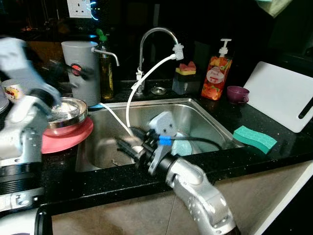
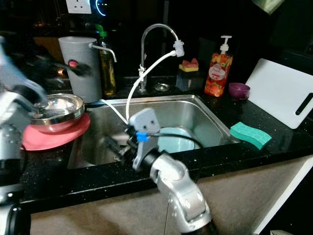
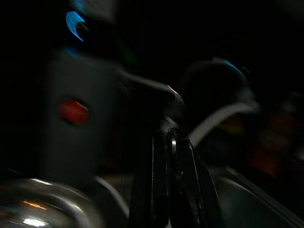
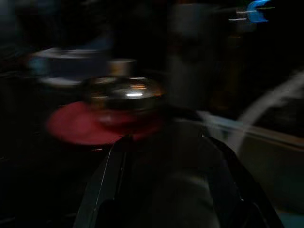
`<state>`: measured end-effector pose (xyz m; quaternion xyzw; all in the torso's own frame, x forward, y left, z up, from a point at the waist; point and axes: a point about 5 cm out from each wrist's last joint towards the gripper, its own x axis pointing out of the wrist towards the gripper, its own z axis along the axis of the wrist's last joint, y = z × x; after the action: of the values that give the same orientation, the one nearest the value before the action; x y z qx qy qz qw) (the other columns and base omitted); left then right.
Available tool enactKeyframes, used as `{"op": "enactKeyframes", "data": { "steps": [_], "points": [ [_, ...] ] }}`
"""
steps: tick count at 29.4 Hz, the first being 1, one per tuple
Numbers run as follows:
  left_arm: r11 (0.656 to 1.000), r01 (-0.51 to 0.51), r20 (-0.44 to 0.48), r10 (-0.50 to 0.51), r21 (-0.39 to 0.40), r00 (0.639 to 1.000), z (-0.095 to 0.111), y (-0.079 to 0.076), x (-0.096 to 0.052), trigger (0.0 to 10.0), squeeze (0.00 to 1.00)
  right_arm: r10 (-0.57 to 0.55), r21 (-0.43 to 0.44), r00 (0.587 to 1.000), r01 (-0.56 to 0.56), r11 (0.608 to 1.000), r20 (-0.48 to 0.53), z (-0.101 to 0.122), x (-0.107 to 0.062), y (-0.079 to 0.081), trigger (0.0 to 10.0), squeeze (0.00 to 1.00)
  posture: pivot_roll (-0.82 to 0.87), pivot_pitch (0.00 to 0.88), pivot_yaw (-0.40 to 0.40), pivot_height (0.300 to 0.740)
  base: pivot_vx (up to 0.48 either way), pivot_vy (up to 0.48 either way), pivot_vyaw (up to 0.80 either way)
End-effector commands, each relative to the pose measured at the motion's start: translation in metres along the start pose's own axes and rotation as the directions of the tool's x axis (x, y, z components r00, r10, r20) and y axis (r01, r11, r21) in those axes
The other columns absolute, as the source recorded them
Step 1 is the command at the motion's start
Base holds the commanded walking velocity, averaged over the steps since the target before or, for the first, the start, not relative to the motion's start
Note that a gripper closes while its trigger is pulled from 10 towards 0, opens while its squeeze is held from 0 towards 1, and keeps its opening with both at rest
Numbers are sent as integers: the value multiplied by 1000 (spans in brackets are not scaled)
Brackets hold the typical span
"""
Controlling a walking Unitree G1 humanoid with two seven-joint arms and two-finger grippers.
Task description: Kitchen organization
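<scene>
Now holding the right gripper [image 1: 126, 138] level above the steel sink [image 1: 205, 115], fingers [image 4: 105, 185] spread apart and closed on nothing, pointing toward nine o'clock over the sink floor. Just beside that wrist, at three o'clock: a pale blue plate [image 2: 173, 142] lying in the basin. Above, at twelve o'clock of the sink: a curved tap [image 1: 156, 35] with a white hose [image 1: 146, 77] drooping from its spout into the basin. Over at nine o'clock, on the black bench [image 1: 274, 152]: a steel bowl [image 1: 68, 110] seated on a pink plate [image 1: 68, 138], with the blurred left arm over it. Up in front of the grey canister [image 1: 80, 68] with the left gripper [image 3: 168, 190], fingers [image 3: 159, 180] pressed together, nothing seen between them. Beside the canister toward three o'clock: a bottle of oil [image 1: 106, 68]. Farther along the back edge, at one o'clock: a dark holder with a yellow and red sponge [image 1: 185, 78], then an orange soap dispenser [image 1: 217, 73] and a small purple cup [image 1: 237, 93]. At three o'clock of the sink: a green sponge [image 1: 254, 138] flat on the bench, well apart from a white cutting board [image 1: 281, 100] lying beyond it.
</scene>
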<state>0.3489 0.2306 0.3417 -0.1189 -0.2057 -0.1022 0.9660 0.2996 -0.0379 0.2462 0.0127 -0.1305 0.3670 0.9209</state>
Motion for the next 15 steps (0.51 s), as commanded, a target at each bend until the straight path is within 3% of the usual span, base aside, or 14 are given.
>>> {"op": "enactKeyframes", "data": {
  "steps": [1,4,6,10,12,15],
  "points": [
    [999,36,-51,-38,-38,998,-6,-3,0,10000,0,-99,-10,995,99,995,-5,0,-4,-17,10000,0,71,41,-42,740,0,0,0],
    [988,122,-171,-138,-98,976,-28,-14,0,10000,0,-269,-68,963,269,961,5,3,-11,-44,10000,0,71,41,-42,740,0,0,0],
    [986,151,-257,-163,-67,953,-46,-21,0,10000,0,-381,-89,925,380,921,16,4,-18,-61,10000,0,56,38,-31,740,0,0,0],
    [979,168,-271,-194,-115,943,-57,-28,3,10000,0,-433,-97,901,433,896,22,6,-26,-72,10000,0,51,38,-28,740,0,0,0],
    [965,166,-317,-225,-203,921,-82,-37,10,10000,0,-465,-107,885,463,880,6,3,-34,-81,10000,0,44,43,-33,740,0,0,0],
    [966,135,-362,-209,-219,908,-99,-41,15,10000,0,-463,-93,886,460,883,-15,-1,-34,-81,10000,0,40,48,-31,740,0,0,0]
  ]
}}
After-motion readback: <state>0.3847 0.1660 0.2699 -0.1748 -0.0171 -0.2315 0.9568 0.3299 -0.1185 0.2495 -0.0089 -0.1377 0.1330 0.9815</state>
